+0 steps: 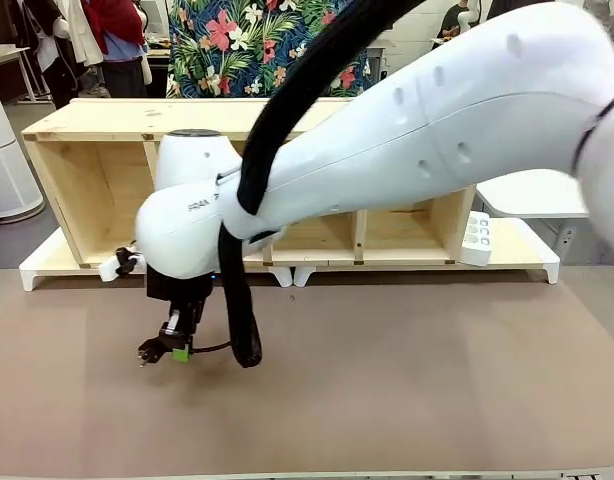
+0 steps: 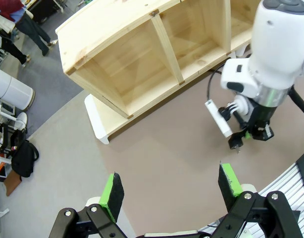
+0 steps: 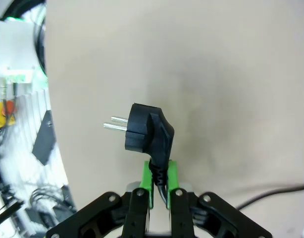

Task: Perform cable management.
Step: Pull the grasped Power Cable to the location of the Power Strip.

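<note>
Cable (image 3: 151, 130) is sitting in the right gripper (image 3: 158, 172), whose green pads (image 3: 146, 181) are pressing together on the cord just behind the angled black plug. The plug is sticking out past the fingertips with its two metal pins pointing sideways, level with the table. In the front view the right gripper (image 1: 180, 350) is hanging low over the near left part of the brown table (image 1: 407, 380), and the plug is hovering close to the surface; whether it is touching I cannot tell. From the pinch the cable (image 1: 213, 348) is trailing toward the picture's right and passing behind the thick braided hose (image 1: 243, 325) that is dangling from the white right arm. In the right wrist view another stretch of the cord is hanging above the table off to one side of the gripper. The left gripper (image 2: 169, 191) is hovering high over the table, well apart from the right one, with its jaws standing wide and nothing between them. From there the right gripper (image 2: 252, 134) is showing farther off, with the cable (image 2: 208, 89) curving away from it toward the wooden shelf (image 2: 117, 59). Farther back, the shelf (image 1: 87, 120) is standing along the table's far edge on white bases, and a white power block (image 1: 475, 238) is resting at its right end.
</note>
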Tool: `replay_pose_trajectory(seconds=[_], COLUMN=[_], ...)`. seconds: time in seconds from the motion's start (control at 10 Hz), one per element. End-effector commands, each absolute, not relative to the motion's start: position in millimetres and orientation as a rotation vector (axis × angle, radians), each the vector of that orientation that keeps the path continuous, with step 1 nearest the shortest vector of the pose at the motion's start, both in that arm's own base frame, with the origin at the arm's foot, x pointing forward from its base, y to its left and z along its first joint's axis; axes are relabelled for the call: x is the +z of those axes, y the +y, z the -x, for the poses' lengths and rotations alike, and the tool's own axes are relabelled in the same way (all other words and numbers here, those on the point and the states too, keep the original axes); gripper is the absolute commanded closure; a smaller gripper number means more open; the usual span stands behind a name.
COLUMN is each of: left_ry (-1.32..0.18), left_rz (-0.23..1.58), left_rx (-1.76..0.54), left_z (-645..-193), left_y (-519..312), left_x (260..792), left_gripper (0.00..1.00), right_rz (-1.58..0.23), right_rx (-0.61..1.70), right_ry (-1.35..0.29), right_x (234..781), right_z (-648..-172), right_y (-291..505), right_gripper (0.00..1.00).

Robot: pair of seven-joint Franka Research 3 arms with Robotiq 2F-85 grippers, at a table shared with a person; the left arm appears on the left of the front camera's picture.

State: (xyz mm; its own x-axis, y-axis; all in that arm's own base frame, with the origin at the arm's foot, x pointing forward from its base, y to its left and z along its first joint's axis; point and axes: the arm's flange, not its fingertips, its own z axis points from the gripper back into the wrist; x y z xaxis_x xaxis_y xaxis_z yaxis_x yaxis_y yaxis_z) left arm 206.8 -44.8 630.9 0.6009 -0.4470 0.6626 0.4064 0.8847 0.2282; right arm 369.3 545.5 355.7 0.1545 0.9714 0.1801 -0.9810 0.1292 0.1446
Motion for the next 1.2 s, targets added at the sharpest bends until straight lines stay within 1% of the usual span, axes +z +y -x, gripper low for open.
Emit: replay_pose_trajectory(seconds=[0.0, 0.2, 0.5, 0.7, 0.8, 0.9, 1.1], left_ry=[-0.785, -0.785, -0.785, -0.785, -0.785, -0.785, -0.785], left_rz=[-0.051, -0.051, -0.051, -0.051, -0.051, -0.051, -0.051], left_rx=[-0.488, -0.488, -0.488, -0.488, -0.488, -0.488, -0.488], left_z=[-206.1, -206.1, -206.1, -206.1, -206.1, -206.1, -206.1], left_y=[-44.1, -44.1, -44.1, -44.1, -44.1, -44.1, -44.1], left_x=[631.0, 631.0, 631.0, 631.0, 631.0, 631.0, 631.0], left_gripper=[0.00, 0.00, 0.00, 0.00, 0.00, 0.00, 0.00], right_rz=[-0.277, -0.243, -0.247, -0.241, -0.167, -0.229, -0.229], right_rx=[1.306, 1.190, 1.108, 1.096, 1.145, 1.124, 1.124], right_ry=[-0.044, -0.036, -0.065, -0.086, -0.117, -0.072, -0.072], right_x=[359.4, 362.7, 367.8, 367.8, 368.7, 369.7, 369.7], right_z=[-343.1, -333.9, -319.8, -316.5, -318.3, -326.5, -326.5], right_y=[505.0, 481.6, 447.4, 440.5, 446.6, 449.0, 449.0], right_gripper=[0.86, 0.86, 0.86, 0.86, 0.86, 0.86, 0.86])
